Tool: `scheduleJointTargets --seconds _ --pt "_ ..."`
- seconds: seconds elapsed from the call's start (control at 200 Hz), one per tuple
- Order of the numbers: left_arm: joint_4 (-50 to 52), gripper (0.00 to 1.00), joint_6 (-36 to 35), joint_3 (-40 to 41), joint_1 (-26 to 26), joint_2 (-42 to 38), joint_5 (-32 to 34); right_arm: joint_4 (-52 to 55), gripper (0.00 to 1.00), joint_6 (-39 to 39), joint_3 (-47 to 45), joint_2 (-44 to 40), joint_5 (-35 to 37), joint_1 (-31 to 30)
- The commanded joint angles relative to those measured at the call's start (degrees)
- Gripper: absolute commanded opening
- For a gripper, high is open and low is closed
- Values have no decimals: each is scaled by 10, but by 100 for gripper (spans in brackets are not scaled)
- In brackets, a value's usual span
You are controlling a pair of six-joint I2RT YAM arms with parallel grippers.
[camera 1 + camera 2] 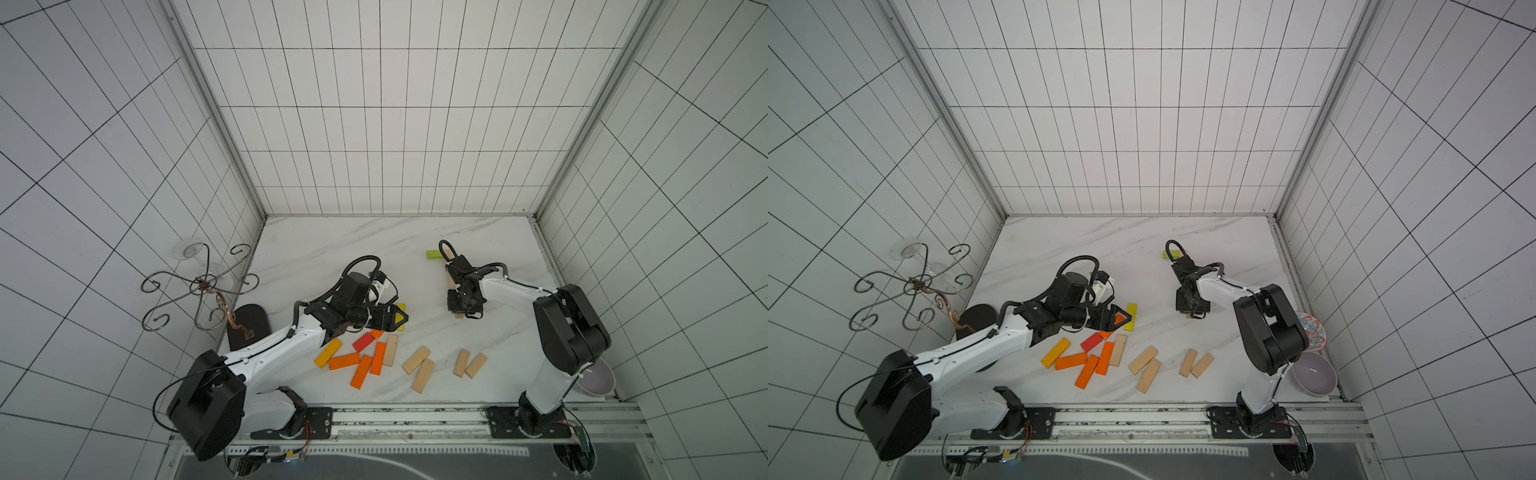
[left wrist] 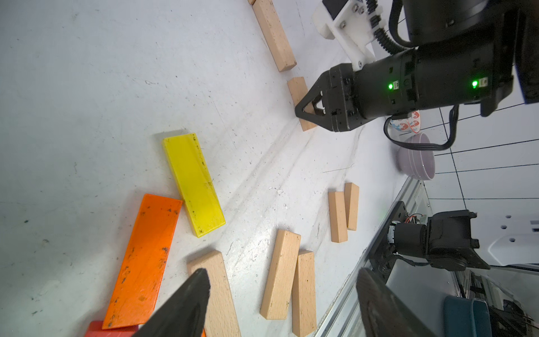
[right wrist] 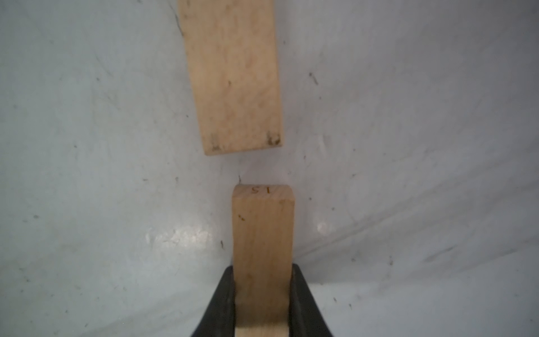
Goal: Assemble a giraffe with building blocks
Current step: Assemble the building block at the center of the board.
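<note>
The right hand (image 3: 262, 270) is pressed together on a plain wooden block (image 3: 262, 230), clamping its two long sides. The block juts out ahead of the tips and has a small stamped mark at its far end. Just past that end, across a gap and roughly in line, a second plain block (image 3: 236, 78) lies flat on the white marbled tabletop (image 3: 408, 146). In the left wrist view the pinched block slopes down toward the tabletop; whether its low end touches cannot be told. In a top view a green block (image 1: 432, 254) lies just beside the far end of the second plain block.

The left hand (image 2: 283, 272) is spread and grips nothing. Near it a yellow block (image 2: 194, 183) lies flat with an orange block (image 2: 145, 256) against its side, and a red block (image 1: 363, 342) lies next to the orange one. Nearer the robot lie three more orange blocks (image 1: 360, 371), an amber block (image 1: 328, 352) and five loose plain blocks (image 1: 423, 375). A lilac bowl (image 1: 596, 380) sits by the right arm's base, with a patterned plate (image 1: 1312, 330) just beyond it. A scrolled wire stand (image 1: 199, 286) stands at the tabletop's left edge.
</note>
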State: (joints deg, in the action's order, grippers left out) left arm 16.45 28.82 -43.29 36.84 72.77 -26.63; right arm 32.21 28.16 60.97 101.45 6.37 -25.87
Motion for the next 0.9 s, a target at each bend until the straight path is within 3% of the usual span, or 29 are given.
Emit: scheduleJointTargets --seconds 0.0,0.895 --pt "-16 79 -9 -20 -3 12 -9 11 14 -14 26 38 -7 8" --pt "-6 79 -10 -22 -2 7 3 18 25 -50 38 60 -21 18"
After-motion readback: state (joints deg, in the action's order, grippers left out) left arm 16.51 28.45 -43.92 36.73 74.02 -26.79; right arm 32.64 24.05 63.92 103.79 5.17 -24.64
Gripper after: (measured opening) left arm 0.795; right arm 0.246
